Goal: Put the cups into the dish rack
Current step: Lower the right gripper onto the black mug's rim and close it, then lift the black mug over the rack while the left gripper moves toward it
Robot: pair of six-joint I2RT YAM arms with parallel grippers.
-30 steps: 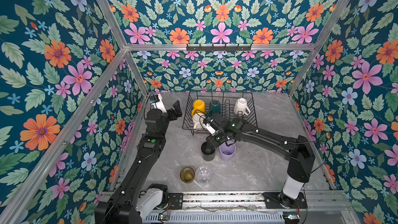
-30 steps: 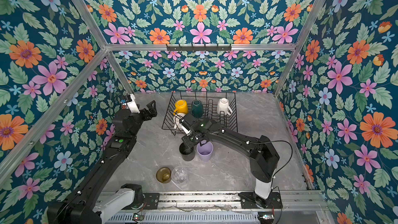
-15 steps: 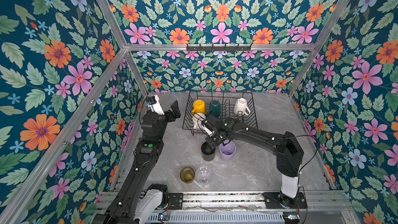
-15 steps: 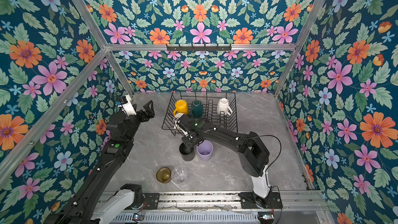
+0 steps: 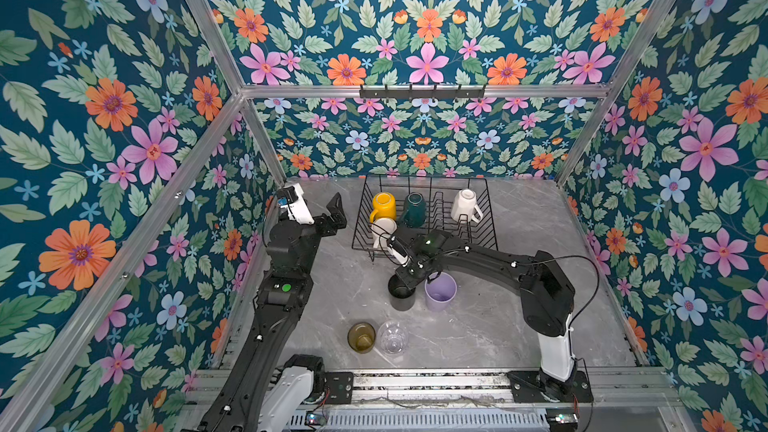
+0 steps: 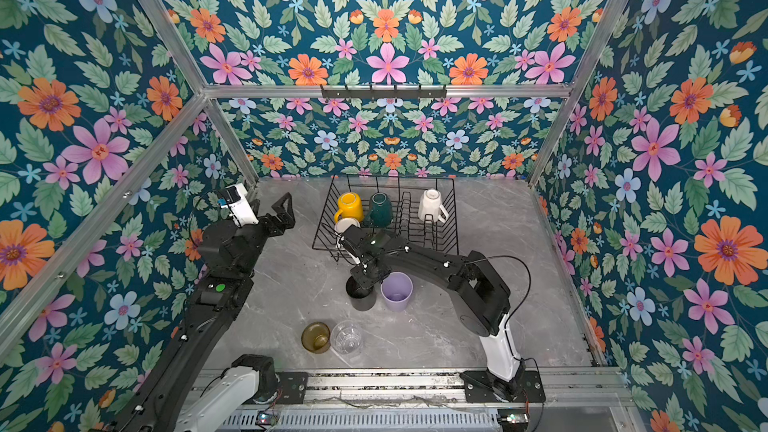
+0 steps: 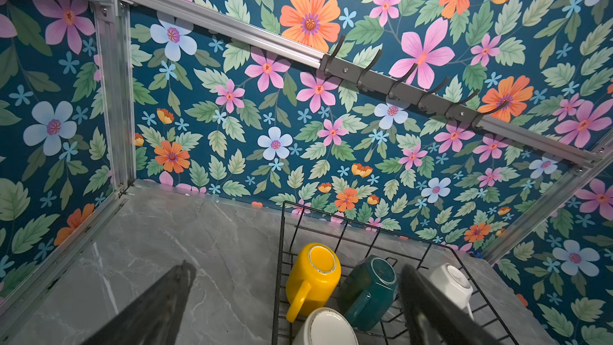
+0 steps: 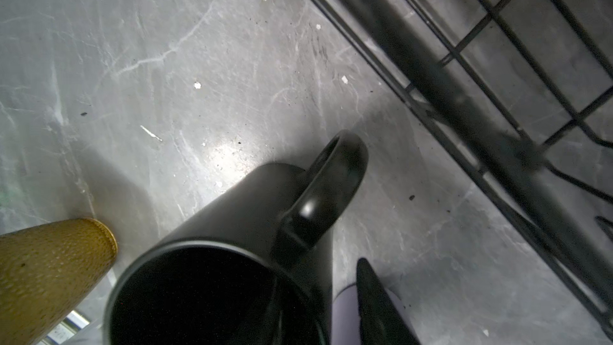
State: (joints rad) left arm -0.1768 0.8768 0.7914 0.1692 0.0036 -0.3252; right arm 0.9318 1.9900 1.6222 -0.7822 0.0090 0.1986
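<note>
Eight cups show in both top views, four in the black wire dish rack (image 5: 360,218) at the back of the grey marble-look worktop (image 5: 519,326) and four outside it.

Bottom-up in the rack:
- one yellow ceramic mug (image 5: 383,205) in the left part
- one dark teal mug (image 5: 414,209) just beside it
- one white mug (image 5: 464,204) toward the right end
- one cream mug (image 5: 383,228) in front of the yellow one

Upright on the worktop:
- one matte black mug (image 5: 401,299) in front of the rack
- one lilac handleless tumbler (image 5: 440,290) just beside it
- one olive-amber textured glass (image 5: 360,337) nearer the front rail
- one clear glass (image 5: 392,337) right beside the olive-amber one

Of the two arms, the left runs along the left wall with its wrist raised. Its end effector (image 5: 316,214) hangs left of the rack, fingers spread wide and empty.

The right arm stands up from its base, bends at the elbow and reaches left across the rack's front edge. Its end effector (image 5: 409,279) points down at the black mug's rim by the handle. In the right wrist view one finger (image 8: 374,303) sits between the black mug and the tumbler. The other finger is hidden, so I cannot tell whether it grips the mug.
</note>
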